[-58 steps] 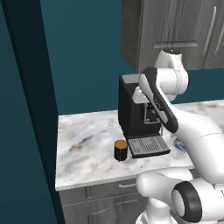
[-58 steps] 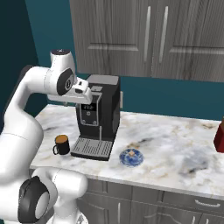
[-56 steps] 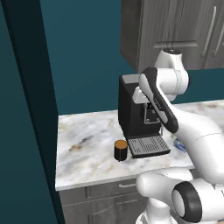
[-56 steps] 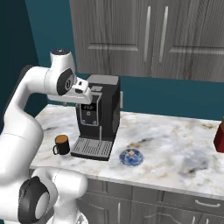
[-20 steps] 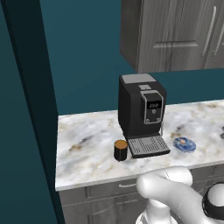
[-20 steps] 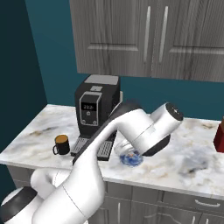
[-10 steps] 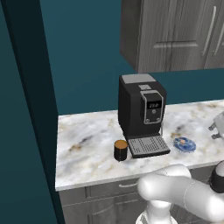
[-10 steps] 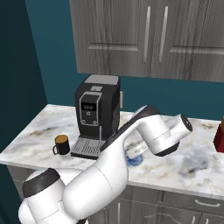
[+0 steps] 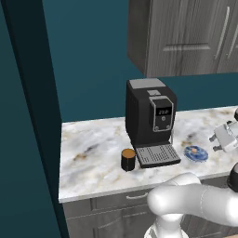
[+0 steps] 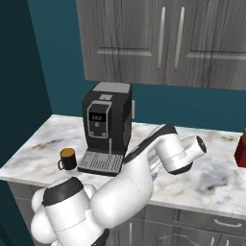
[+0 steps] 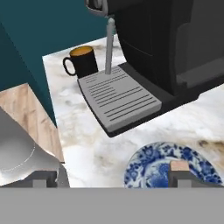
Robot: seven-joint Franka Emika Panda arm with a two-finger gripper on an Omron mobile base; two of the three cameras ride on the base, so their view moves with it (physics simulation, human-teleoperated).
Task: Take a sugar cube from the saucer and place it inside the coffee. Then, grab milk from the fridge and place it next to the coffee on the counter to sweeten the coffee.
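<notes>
The blue patterned saucer point(image 11: 153, 166) lies on the marble counter point(image 9: 93, 148), right of the coffee machine's drip tray. A pale sugar cube point(image 11: 179, 165) rests on the saucer, just above my right fingertip point(image 11: 186, 178). The coffee point(image 11: 83, 61), a black cup with an orange-brown top, stands left of the tray and also appears in the base views point(image 9: 128, 159) point(image 10: 67, 158). My gripper point(image 11: 116, 178) hovers beside the saucer, open and holding nothing. From the left base view the hand point(image 9: 218, 141) hangs just right of the saucer point(image 9: 195, 153). The milk and the fridge are out of view.
A big black coffee machine point(image 9: 151, 121) with a grey drip tray point(image 11: 118, 98) and steam wand stands between cup and saucer. A red block point(image 10: 241, 150) is at the counter's far right. Dark grey wall cabinets point(image 10: 158, 38) hang overhead. A teal wall closes the left.
The arm has swung right across the counter, bringing the hand in beside the saucer. The jaws stayed open. Cup, saucer and machine have not moved.
</notes>
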